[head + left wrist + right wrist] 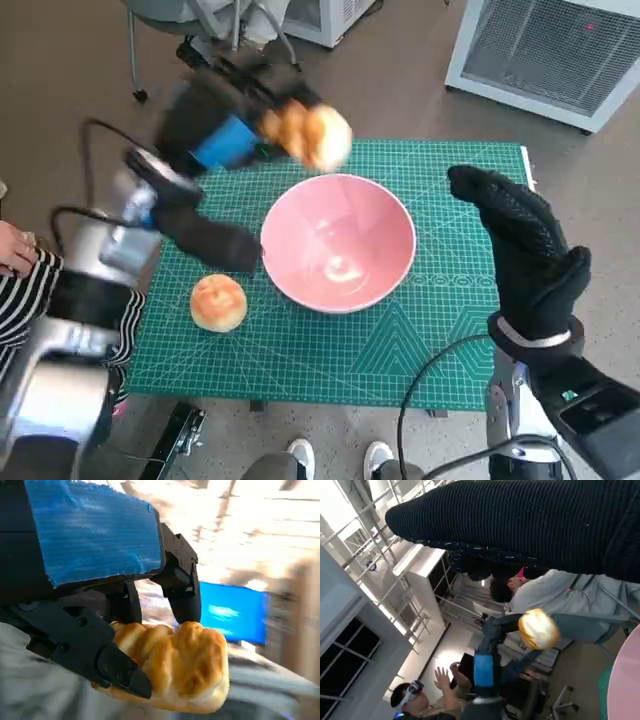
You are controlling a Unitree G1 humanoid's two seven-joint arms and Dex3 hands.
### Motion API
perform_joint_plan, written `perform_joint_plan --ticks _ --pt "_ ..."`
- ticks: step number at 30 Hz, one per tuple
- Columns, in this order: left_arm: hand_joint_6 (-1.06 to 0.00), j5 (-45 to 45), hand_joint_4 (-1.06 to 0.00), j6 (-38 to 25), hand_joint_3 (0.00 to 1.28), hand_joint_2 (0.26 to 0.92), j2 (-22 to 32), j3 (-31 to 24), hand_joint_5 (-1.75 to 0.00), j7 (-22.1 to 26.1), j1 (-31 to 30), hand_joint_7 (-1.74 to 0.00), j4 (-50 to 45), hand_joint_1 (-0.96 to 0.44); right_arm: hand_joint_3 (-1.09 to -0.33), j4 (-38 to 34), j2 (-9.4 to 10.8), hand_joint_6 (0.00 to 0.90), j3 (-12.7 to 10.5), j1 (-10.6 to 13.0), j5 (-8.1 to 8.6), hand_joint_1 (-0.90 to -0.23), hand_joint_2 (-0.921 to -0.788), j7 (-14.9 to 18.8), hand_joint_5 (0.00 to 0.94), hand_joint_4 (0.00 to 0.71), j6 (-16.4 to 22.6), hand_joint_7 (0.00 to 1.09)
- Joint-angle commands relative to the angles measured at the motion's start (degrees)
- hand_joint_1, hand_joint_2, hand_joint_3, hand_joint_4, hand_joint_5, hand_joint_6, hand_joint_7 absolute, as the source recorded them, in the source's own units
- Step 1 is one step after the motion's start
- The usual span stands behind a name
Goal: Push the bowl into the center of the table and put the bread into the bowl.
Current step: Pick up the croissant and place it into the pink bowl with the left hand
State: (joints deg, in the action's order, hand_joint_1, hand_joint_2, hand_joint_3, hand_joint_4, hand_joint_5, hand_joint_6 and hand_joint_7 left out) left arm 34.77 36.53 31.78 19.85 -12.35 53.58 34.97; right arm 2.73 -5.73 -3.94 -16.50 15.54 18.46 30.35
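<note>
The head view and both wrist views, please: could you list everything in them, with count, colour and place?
Bowl: one, pink, around the mat's middle.
Bread held: one, golden, raised beyond the bowl's far rim.
Bread on mat: one, golden, left of the bowl.
Cutting mat: one, green, covering the table.
White cabinets: two, on the floor, far right and top centre.
Person: striped sleeve, left edge; more people in the right wrist view.
Left hand: black with blue tape, grips bread.
Right hand: black glove, holds nothing, right of bowl.

black left hand [215, 135] w/ blue tape over back, on pale silver forearm w/ black cables looped alongside. right hand [525, 250] in black knitted glove, white band at wrist, dark forearm housing w/ black cable.
</note>
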Motion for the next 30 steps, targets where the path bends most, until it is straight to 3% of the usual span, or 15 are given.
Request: perform_joint_plan --ticks 1,11,12,13,14,17,18,21,28,29,30 --pt "-0.64 3.4 -0.75 1.9 0.04 0.919 -1.3 2.7 -1.08 1.5 -0.6 -1.17 0.7 0.00 -0.689 -0.3 -0.2 0.085 0.0 1.4 0.53 -0.696 -0.921 0.6 0.000 0.131 -0.3 0.39" --pt "-0.57 5.8 -0.68 3.0 0.10 0.921 -5.0 6.1 -1.13 4.4 0.8 -1.27 8.1 0.00 -0.690 -0.4 0.1 0.082 0.0 1.4 0.45 -0.695 -0.921 0.5 0.000 0.130 -0.3 0.39" --pt "-0.56 5.2 -0.63 3.2 0.12 0.921 -5.4 6.3 -1.02 5.4 0.9 -1.29 9.1 -0.07 -0.690 -0.3 0.1 0.082 0.1 1.5 0.41 -0.695 -0.921 0.5 0.000 0.130 -0.3 0.39" --pt "-0.55 4.3 -0.61 3.2 0.15 0.921 -5.7 6.3 -0.80 7.2 0.9 -1.33 10.2 -0.17 -0.690 -0.3 0.2 0.081 0.1 1.5 0.36 -0.695 -0.921 0.4 0.000 0.130 -0.3 0.39" --pt "-0.45 3.8 -0.53 3.2 0.13 0.878 -6.0 6.3 -0.55 8.3 0.9 -1.02 10.9 -0.12 -0.690 -0.3 0.2 0.081 0.1 1.6 0.33 -0.695 -0.921 0.4 0.000 0.130 -0.2 0.39" --pt "-0.46 3.4 -0.47 3.6 0.05 0.850 -6.2 5.9 -0.19 9.5 1.1 -0.43 11.8 -0.06 -0.690 -0.4 0.3 0.080 0.1 1.5 0.27 -0.695 -0.921 0.3 0.000 0.130 -0.2 0.40" --pt "-0.47 3.4 -0.46 3.7 0.03 0.847 -6.3 5.8 -0.12 9.7 1.2 -0.31 11.9 -0.04 -0.690 -0.4 0.3 0.080 0.1 1.5 0.26 -0.695 -0.921 0.3 0.000 0.130 -0.2 0.40" --pt "-0.48 3.5 -0.45 3.9 0.01 0.843 -6.4 5.5 -0.04 10.0 1.3 -0.16 12.2 -0.03 -0.690 -0.4 0.3 0.079 0.1 1.5 0.26 -0.695 -0.921 0.3 0.000 0.130 -0.2 0.40" --pt "-0.49 3.4 -0.45 4.0 0.00 0.841 -6.4 5.4 0.00 10.2 1.3 -0.08 12.3 -0.03 -0.690 -0.4 0.3 0.077 0.1 1.5 0.26 -0.695 -0.921 0.3 0.000 0.130 -0.2 0.40" --pt "-0.49 2.3 -0.45 3.1 0.00 0.841 -6.0 5.5 0.00 13.7 1.0 -0.08 12.5 -0.03 -0.690 -0.1 0.2 0.077 0.0 1.7 0.29 -0.695 -0.921 0.2 0.000 0.130 -0.3 0.40" --pt "-0.40 -0.3 -0.36 3.7 0.01 0.835 -3.7 4.2 0.00 16.8 -0.4 -0.06 10.8 -0.12 -0.690 0.5 0.4 0.077 0.0 2.0 0.26 -0.695 -0.921 0.0 0.000 0.130 -0.5 0.40"
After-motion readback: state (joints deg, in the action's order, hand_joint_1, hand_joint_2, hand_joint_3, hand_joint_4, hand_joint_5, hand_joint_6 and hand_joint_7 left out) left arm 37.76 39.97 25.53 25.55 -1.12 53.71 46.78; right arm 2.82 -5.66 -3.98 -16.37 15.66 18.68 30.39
